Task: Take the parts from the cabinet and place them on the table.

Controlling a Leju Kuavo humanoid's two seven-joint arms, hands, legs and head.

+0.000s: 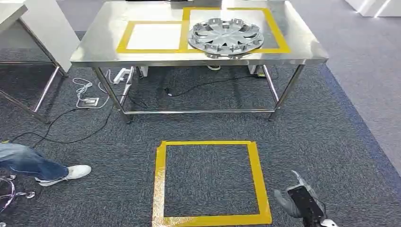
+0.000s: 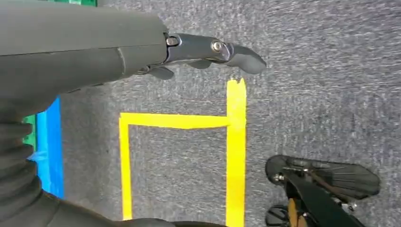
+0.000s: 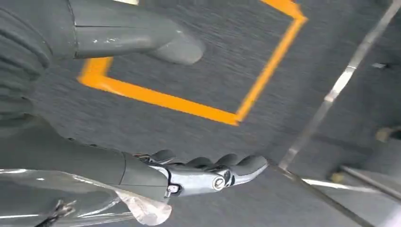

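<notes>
- Far left, a person's leg in jeans [image 1: 26,161] with a white sneaker [image 1: 71,172] stretches across the grey carpet [image 1: 331,137], just beside the chrome base of a chair [image 1: 12,194].
- Behind that, loose cables and a power strip [image 1: 124,74] trail on the floor under the left end of the steel table [image 1: 94,45].
- On the tabletop, two yellow tape rectangles sit side by side; the left rectangle [image 1: 124,38] frames bare white surface.
- There's the part: a silver wheel cover [image 1: 226,38], round, with radiating spokes and clips around its rim, lying flat in the right rectangle [image 1: 276,33], its near edge reaching almost to the table's front edge.
- Open carpet runs between the table legs and the yellow floor square [image 1: 161,179], which lies straight ahead, nothing inside it.
- The left hand [image 2: 208,52] hangs over the carpet near a corner of yellow tape, fingers straight and together, holding nothing; a dark wheeled chair base [image 2: 326,179] is near it.
- Lower right, the right hand [image 1: 302,201] hangs just past the floor square's right edge, thumb and fingers apart, nothing in its grasp; the wrist view shows its fingers [image 3: 222,168] extended toward a table leg [image 3: 331,94].
</notes>
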